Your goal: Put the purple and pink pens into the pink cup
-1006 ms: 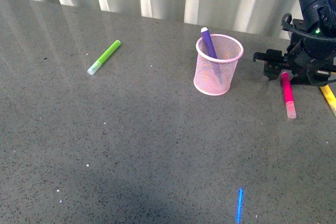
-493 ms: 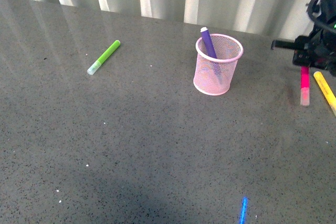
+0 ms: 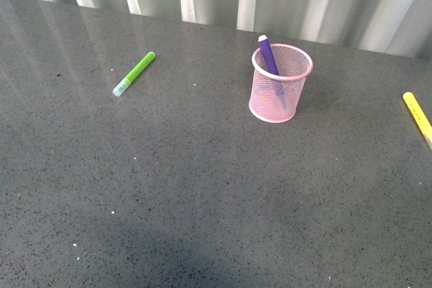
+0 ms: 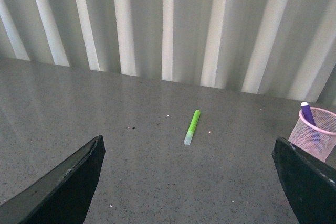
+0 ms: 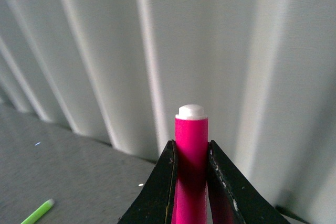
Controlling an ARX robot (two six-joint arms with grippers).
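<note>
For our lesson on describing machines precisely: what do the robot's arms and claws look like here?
No arm shows in any view, only the claws. The left claw has two matte black fingers, broad wedges narrowing to blunt tips. The right claw has two black fingers too, slimmer and tapering, with tiny pale specks. No cables or markings show.

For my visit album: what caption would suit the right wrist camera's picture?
Right gripper shut on the pink pen, its white tip poking out, ribbed wall behind.
</note>
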